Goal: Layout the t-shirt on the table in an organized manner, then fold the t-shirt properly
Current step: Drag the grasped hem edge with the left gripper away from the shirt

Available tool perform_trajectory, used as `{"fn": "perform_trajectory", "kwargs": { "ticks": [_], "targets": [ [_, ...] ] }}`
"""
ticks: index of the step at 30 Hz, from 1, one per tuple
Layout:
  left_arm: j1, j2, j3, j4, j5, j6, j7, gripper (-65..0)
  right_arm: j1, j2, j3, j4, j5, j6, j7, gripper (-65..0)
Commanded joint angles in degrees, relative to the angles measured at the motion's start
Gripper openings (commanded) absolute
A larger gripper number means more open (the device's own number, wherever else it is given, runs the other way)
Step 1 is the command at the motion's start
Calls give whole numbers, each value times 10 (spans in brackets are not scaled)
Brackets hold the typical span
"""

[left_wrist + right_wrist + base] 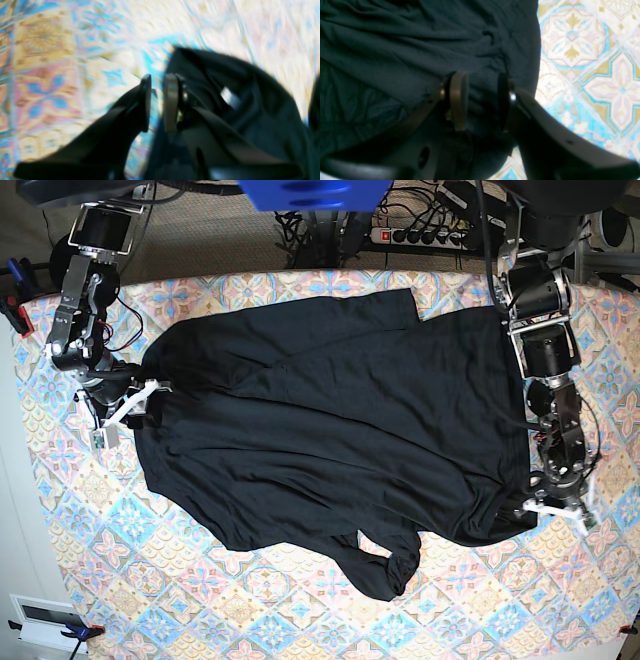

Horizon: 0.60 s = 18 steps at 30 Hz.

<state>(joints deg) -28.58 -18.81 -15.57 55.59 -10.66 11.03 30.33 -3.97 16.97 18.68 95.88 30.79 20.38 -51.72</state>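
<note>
Patterned table: t-shirt long axis left-right; left end effector narrowly apart, right end effector apart.

The left arm reaches down along the t-shirt's edge on the base view's right, its wrist bent inward toward the cloth. The left pincer sits at the garment's border with its jaws a narrow gap apart; nothing shows clamped between them, though that view is blurred.

The right arm comes down at the t-shirt's opposite edge, on the base view's left, its elbow folded and its white-trimmed wrist angled toward the fabric. The right pincer hangs over the t-shirt just inside its edge, jaws partly open, the pads parallel with dark cloth showing between them, ungripped.
</note>
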Motion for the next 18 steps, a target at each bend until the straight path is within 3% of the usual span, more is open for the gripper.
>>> {"fn": "perform_trajectory", "kwargs": {
  "ticks": [1,8,11,15,18],
  "targets": [
    [-17,-8,-6,11,2,2,-12,-546,9,7,3,7,8,1,12,-457],
    [13,-32,-28,12,-18,2,-12,-399,10,7,3,6,8,1,11,-456],
    [53,-58,-47,46,-101,-1,32,-354,8,7,3,7,8,1,11,-456],
    [147,-83,-52,160,-242,0,130,-347,7,7,3,10,8,1,11,-456],
    [232,-85,-64,256,-308,1,160,-347,7,7,3,10,8,1,11,-456]
  ]
}}
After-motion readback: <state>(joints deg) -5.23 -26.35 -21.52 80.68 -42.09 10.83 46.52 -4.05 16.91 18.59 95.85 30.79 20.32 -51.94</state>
